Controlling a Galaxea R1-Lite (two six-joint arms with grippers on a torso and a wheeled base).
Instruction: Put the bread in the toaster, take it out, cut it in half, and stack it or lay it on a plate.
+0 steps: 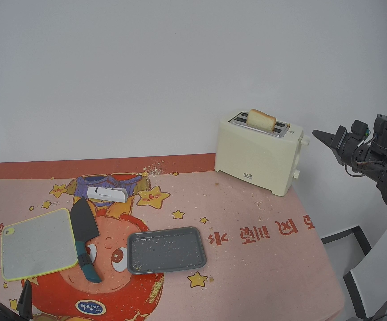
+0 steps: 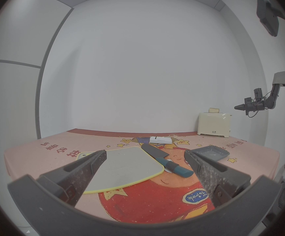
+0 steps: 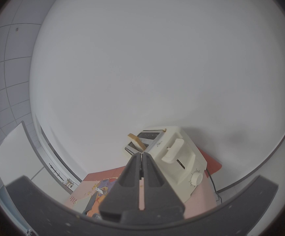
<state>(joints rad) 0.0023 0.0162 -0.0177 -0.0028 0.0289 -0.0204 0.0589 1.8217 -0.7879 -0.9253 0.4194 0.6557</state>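
Observation:
A slice of bread stands up out of a slot of the cream toaster at the table's back right; it also shows as bread in the toaster. My right gripper hangs in the air just right of the toaster, shut with nothing in it. My left gripper sits low at the table's front left corner, open and empty. A grey-green cutting board, a dark knife with a teal handle and a grey plate lie on the table.
A small white knife holder lies behind the knife. Crumbs are scattered near the toaster and on the plate. The table's right edge runs close beside the toaster, with floor beyond it. A white wall stands right behind the table.

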